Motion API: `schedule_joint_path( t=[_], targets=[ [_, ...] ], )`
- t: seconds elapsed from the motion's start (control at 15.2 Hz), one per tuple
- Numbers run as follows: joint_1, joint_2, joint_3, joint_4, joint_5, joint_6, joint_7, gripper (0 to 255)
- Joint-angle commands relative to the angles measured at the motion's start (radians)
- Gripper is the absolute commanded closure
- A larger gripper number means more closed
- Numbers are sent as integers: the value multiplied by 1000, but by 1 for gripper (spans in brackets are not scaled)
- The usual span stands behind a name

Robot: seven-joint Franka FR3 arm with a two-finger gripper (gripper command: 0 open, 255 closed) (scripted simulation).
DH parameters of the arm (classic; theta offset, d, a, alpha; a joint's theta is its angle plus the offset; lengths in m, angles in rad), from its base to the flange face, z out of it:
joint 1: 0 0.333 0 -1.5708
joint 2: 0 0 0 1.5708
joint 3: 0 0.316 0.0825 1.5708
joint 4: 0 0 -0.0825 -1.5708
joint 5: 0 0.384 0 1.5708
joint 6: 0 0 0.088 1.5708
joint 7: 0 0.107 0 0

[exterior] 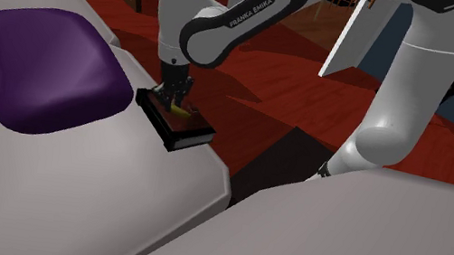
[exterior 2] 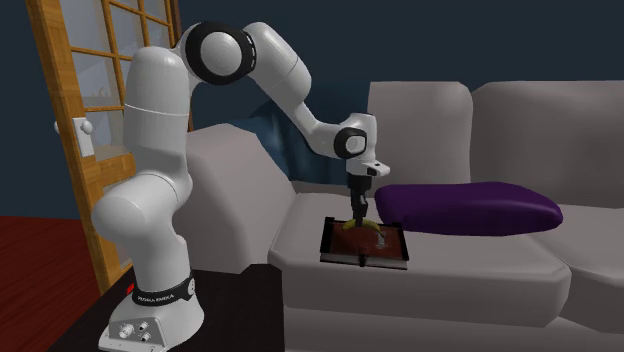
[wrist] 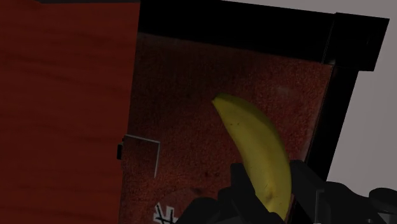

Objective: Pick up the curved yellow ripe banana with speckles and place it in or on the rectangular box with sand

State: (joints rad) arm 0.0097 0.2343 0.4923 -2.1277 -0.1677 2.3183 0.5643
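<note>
While the all-black two-finger gripper (exterior: 175,96) (exterior 2: 358,214) (wrist: 267,188) is hanging over the shallow, black-framed rectangular box of reddish-brown sand (exterior: 162,128) (exterior 2: 362,259) (wrist: 344,95), its fingers are clasping the curved yellow speckled banana (wrist: 254,143) (exterior: 180,105) (exterior 2: 367,224) near one end, one finger on each side. Banana's free tip is pointing out over the sand, inside the frame; contact with the sand cannot be told. Box is lying flat on the pale grey sofa seat (exterior: 71,182) (exterior 2: 430,285), near its corner. Dark purple flat cushion (exterior: 46,69) (exterior 2: 470,208) is resting just beside the box.
</note>
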Motion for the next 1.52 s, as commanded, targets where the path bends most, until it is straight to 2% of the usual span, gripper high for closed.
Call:
schedule_joint_path(
  t=[0.0, 0.53, 0.59, 0.92, 1.19, 1.45],
  targets=[
    [5, 21, -5, -5, -16, 23, 11, 255],
    [5, 25, -6, -6, -19, 28, 13, 255],
    [5, 27, -7, -4, -20, 28, 13, 0],
    [5, 25, -6, -6, -19, 28, 13, 0],
    [-12, -59, 16, 32, 43, -82, -29, 0],
    [-11, -59, 15, 32, 43, -82, -29, 0]
  ],
)
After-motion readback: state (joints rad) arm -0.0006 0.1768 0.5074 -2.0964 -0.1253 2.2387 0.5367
